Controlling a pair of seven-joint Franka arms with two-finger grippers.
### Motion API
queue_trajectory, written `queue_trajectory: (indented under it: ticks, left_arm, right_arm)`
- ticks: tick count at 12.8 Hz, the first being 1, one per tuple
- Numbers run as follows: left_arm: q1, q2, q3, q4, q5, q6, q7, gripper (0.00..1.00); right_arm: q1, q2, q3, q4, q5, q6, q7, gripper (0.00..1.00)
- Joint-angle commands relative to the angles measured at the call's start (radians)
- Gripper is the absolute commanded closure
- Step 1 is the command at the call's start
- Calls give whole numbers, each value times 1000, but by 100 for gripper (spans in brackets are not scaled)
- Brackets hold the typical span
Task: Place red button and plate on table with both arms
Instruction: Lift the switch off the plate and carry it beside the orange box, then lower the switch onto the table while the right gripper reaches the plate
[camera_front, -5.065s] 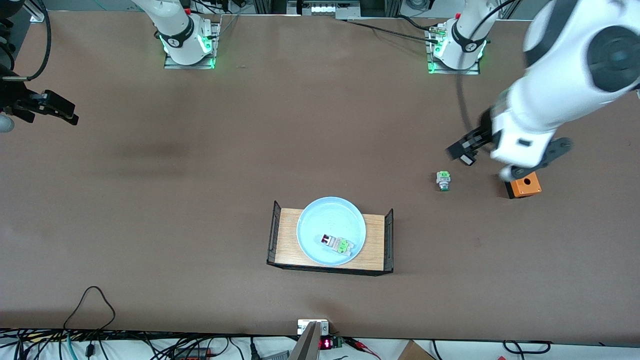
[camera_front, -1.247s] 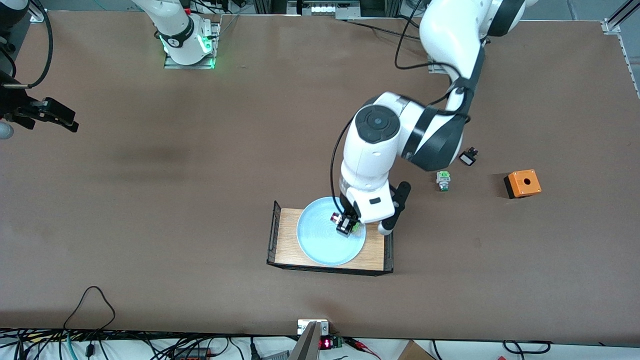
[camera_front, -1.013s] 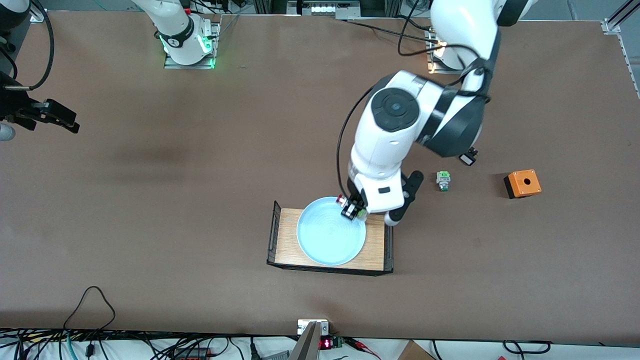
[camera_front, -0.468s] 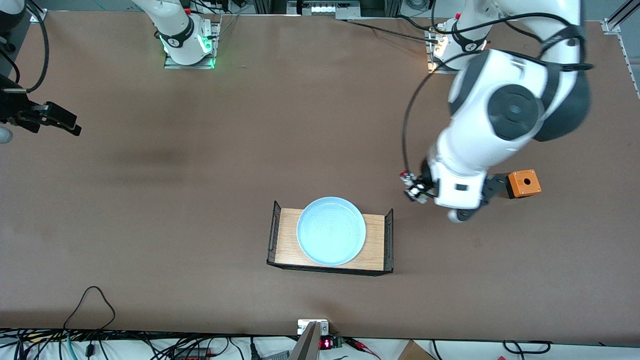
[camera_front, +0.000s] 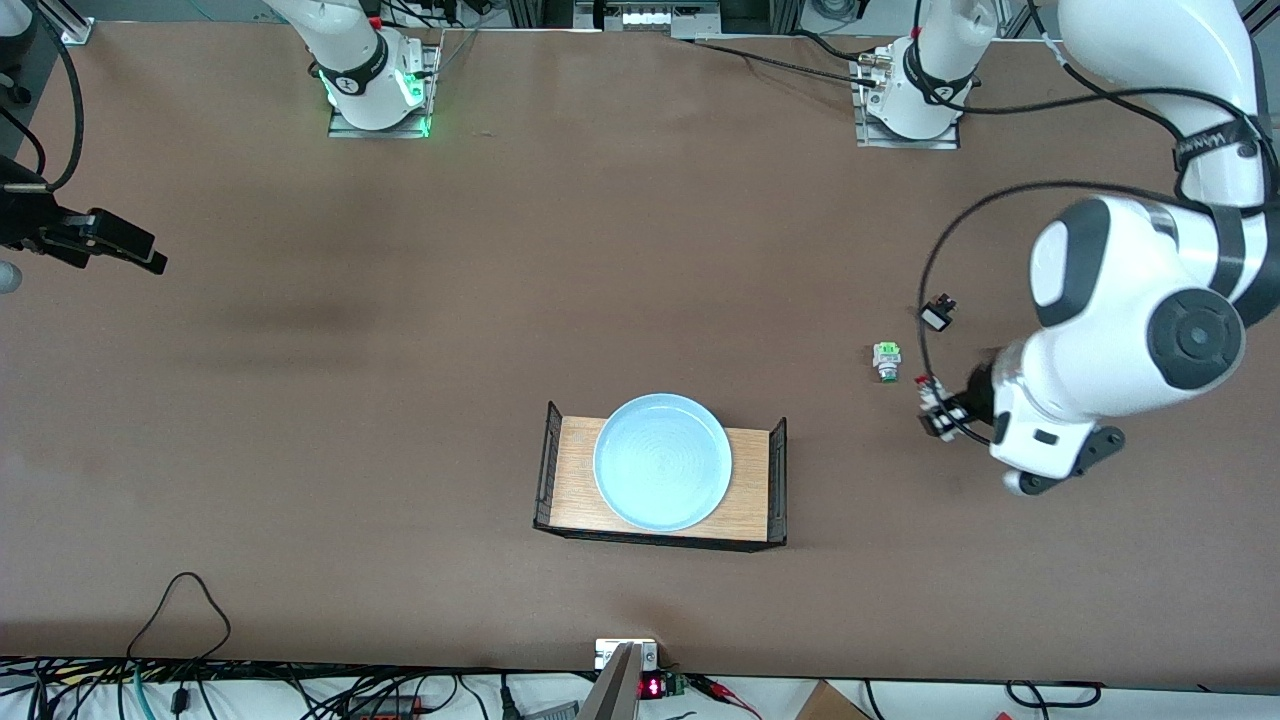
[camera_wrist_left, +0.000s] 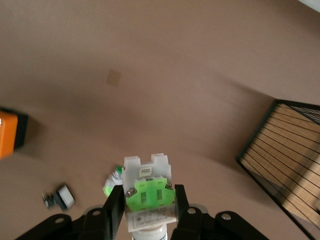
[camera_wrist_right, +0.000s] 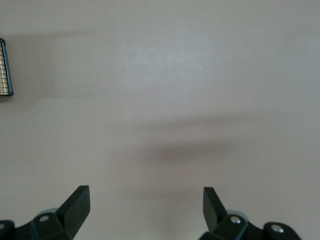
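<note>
**Button in transit, held over bare table; plate not yet moved**

Step in hand: carrying the red button (camera_front: 930, 396) to a set-down spot. The left gripper (camera_front: 943, 412) is clamped on it; in the left wrist view the two black fingers (camera_wrist_left: 114, 210) press either side of the white body, green block facing the camera, red cap hidden below. The gripper is up in the air over open table (camera_front: 400, 400) toward the left arm's end, just beside the green button (camera_front: 886, 360) lying there. A small black-and-white part (camera_front: 937, 316) lies a little farther from the front camera than the green button. An orange box (camera_wrist_left: 9, 132) shows at the edge of the left wrist view; in the front view the arm covers it.

Next move, as I judge it: lower until the button meets the table, then release. The spot should stay apart from the green button so the fingers do not knock it on opening. The button is held sideways, so it may roll or tip once released.

Right gripper (camera_front: 120, 247): waits over the table's edge at the right arm's end, fingers spread wide, nothing between them.

Containers:
- Plate (camera_front: 662, 461): sits on the wooden tray (camera_front: 575, 475), empty.
- Tray: holds the plate only.

Remaining: the plate has to come off the tray onto the table, probably the right arm's job.
</note>
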Motion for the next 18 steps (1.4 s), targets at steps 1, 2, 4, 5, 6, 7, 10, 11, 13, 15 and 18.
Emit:
queue_trajectory:
  ticks: [1, 2, 4, 5, 6, 7, 10, 11, 13, 15, 18]
  left_arm:
    - [43, -33, -7, -164, -23, 162, 169, 100]
    - [57, -26, -7, -199, -23, 211, 215, 100]
    - [106, -18, -8, -252, -24, 286, 339, 99]
    - [112, 0, -8, -273, -24, 318, 395, 99]
    - [120, 17, -8, -298, -24, 357, 430, 98]
    - [128, 28, -8, -328, -24, 401, 461, 98]
    - [152, 78, -10, -352, -90, 445, 618, 96]
    - [154, 97, -10, -352, -131, 446, 668, 94]
    - [154, 127, -10, -352, -162, 464, 703, 82]
    - [152, 149, -10, -352, -162, 468, 705, 59]
    - [152, 148, -10, -349, -162, 458, 711, 31]
  right_arm:
    - [38, -7, 22, 3, 10, -11, 210, 0]
    - [57, -6, 24, 3, 13, -13, 281, 0]
    - [117, -3, 24, 1, 15, -14, 367, 0]
    - [156, -1, 24, 3, 15, -22, 424, 0]
    - [184, 0, 24, 3, 15, -25, 485, 0]
    - [236, 12, 25, 3, 32, -19, 560, 0]
    - [331, 86, 27, 70, 78, 10, 729, 0]
    - [356, 121, 27, 111, 105, 10, 795, 0]
    - [417, 192, 27, 174, 124, 15, 915, 0]
    - [480, 265, 27, 240, 124, 58, 1007, 0]
    - [558, 371, 27, 323, 124, 154, 1153, 0]
